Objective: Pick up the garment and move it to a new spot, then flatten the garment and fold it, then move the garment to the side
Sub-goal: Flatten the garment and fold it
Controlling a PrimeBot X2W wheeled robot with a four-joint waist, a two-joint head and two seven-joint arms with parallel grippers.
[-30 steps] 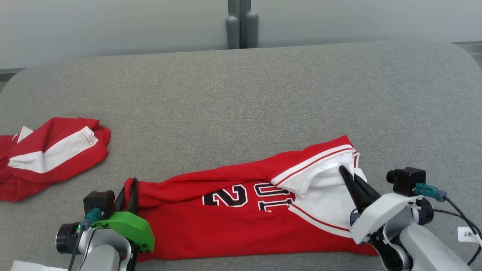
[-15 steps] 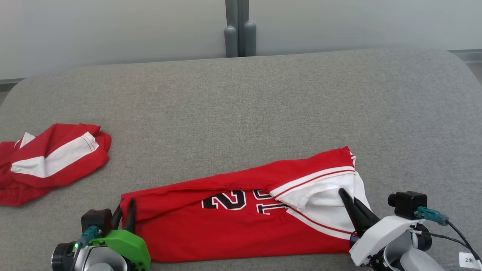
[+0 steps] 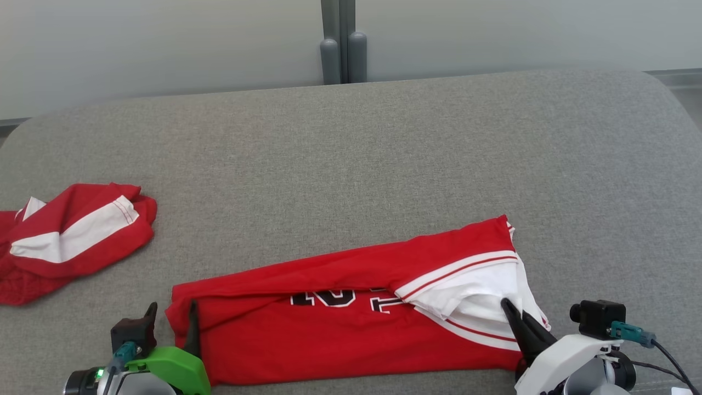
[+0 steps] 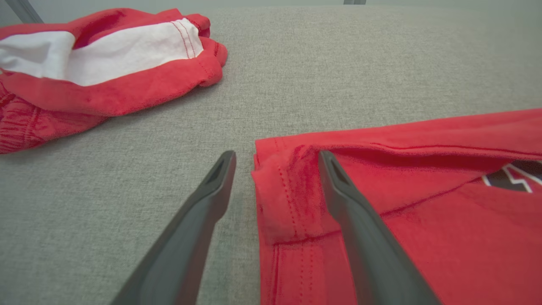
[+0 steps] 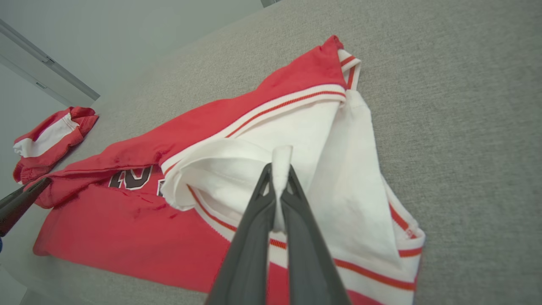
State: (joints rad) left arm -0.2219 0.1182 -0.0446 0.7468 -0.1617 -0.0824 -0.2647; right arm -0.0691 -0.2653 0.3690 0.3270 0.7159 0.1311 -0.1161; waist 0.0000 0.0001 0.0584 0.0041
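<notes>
right tool (image 5: 278,168) tight on red jersey (image 5: 127,237)

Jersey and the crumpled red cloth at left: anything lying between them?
Only bare grey cushion lies between jersey and cloth, in head and left wrist views; the left gripper straddles the jersey's corner.

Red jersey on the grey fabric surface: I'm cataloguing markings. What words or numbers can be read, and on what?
On the red-and-white jersey, black white-outlined digits: partly folded under, not readable.
No other text is legible.
</notes>
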